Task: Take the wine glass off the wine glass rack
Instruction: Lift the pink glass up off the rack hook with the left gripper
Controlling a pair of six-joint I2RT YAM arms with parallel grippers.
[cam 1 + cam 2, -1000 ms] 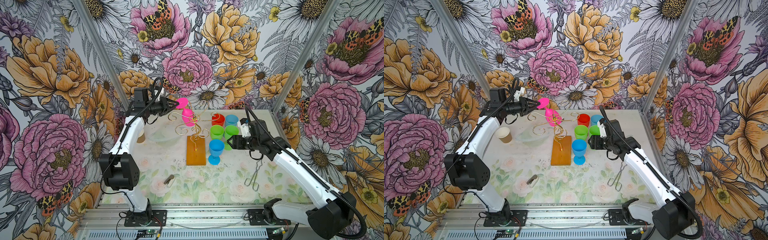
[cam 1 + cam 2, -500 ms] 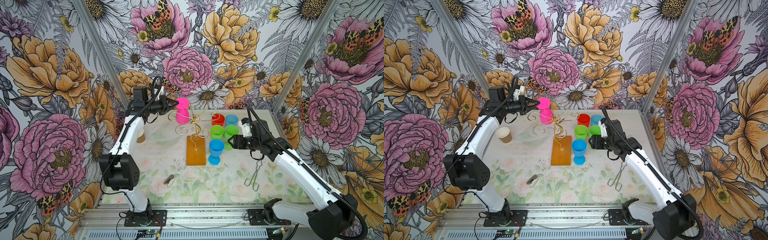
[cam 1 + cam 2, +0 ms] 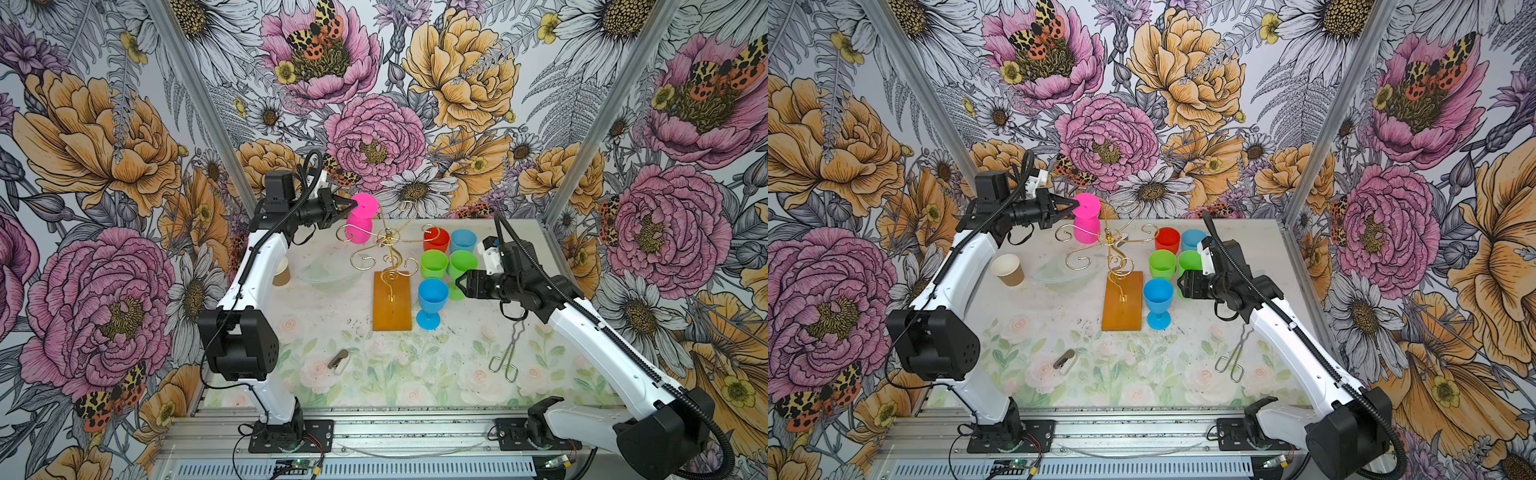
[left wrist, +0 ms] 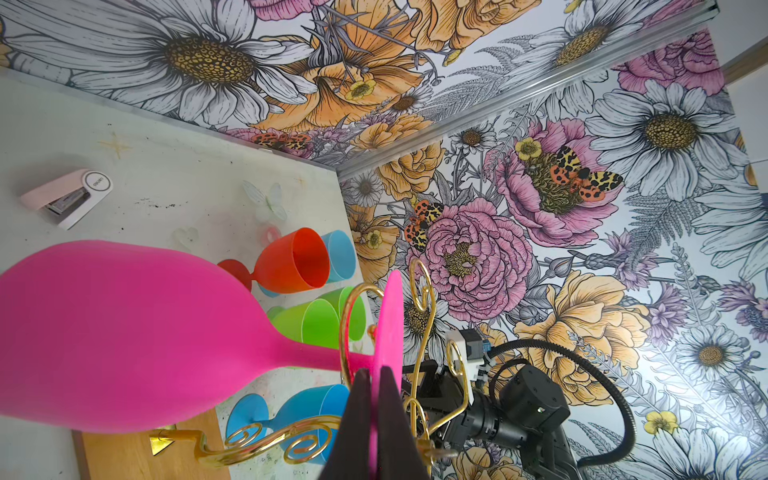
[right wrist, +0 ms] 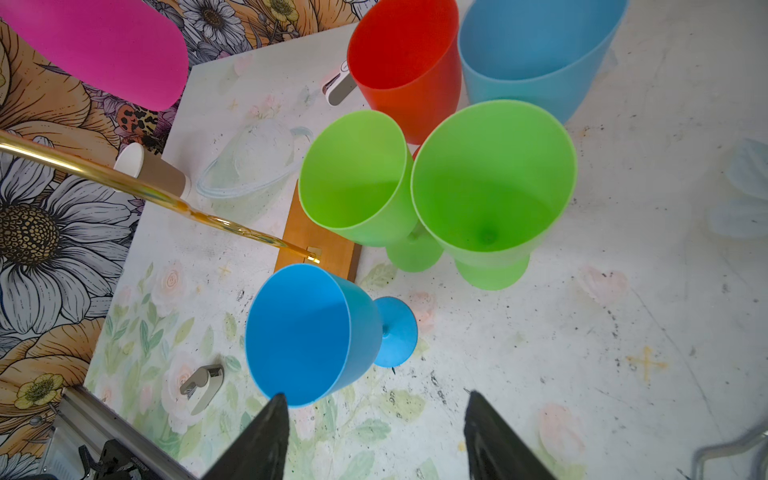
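Pink wine glass [image 4: 124, 332] foot in left gripper [image 4: 374, 374]; stapler [image 4: 66, 197] logo unreadable

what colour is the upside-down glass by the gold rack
The wine glass is bright pink, clearest in the left wrist view.

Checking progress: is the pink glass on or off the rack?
On: pink glass upside down, stem in rack loop; left pincer shut on its foot.

A paper cup [image 3: 1007, 270] stands beside a clear dish [image 3: 1059, 272]; metal tongs [image 3: 514, 340] lie well apart.
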